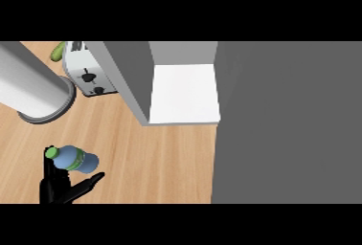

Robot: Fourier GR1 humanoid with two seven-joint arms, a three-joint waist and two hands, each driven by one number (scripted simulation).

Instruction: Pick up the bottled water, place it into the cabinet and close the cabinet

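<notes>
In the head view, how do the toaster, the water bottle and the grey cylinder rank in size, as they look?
1. grey cylinder, cut by the edge, maybe nearer the camera
2. toaster, partly hidden
3. water bottle, by the left hand

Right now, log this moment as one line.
left hand: open, fingers by bottled water | bottle: standing on counter | cabinet: open | right hand: not in view

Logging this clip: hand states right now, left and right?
Left hand: open, fingers spread just below the bottled water, not curled round it.
Right hand: not in view.
</notes>
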